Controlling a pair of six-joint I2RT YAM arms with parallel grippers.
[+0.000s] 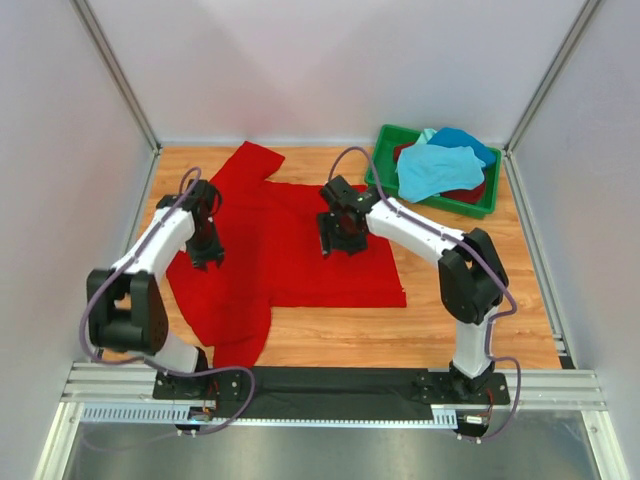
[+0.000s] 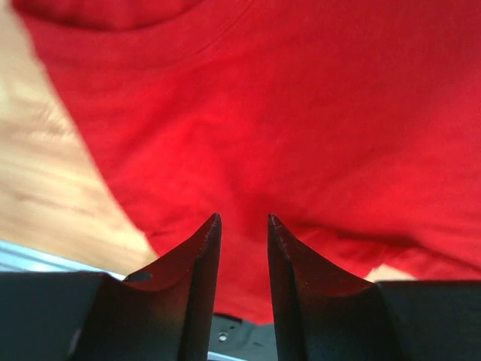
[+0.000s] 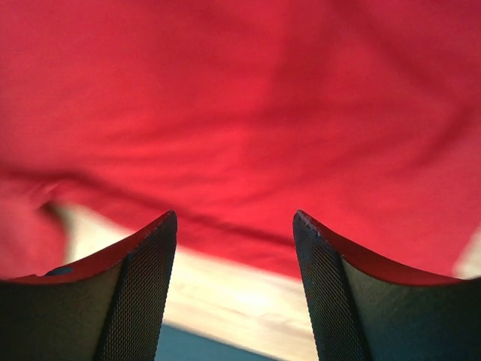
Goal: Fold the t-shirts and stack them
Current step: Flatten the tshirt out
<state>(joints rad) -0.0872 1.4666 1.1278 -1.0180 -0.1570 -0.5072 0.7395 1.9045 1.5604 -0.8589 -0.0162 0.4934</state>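
From above, the red shirt [image 1: 290,250] is lying spread on the table [image 1: 460,320], other shirts [image 1: 440,165] sitting in the bin [image 1: 430,205]; the wrist views are catching mostly red cloth and wood. The left hand [image 1: 206,258] [image 2: 242,219] is gaping narrowly, the right hand [image 1: 336,246] [image 3: 234,214] wide, both empty above the shirt. Whether they are touching cloth is unclear.

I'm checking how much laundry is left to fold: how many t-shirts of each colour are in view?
Bright red t-shirt: 1
Light turquoise t-shirt: 1
Blue t-shirt: 1
Dark red t-shirt: 1
Total: 4 visible; the pile in the green bin may hide more.
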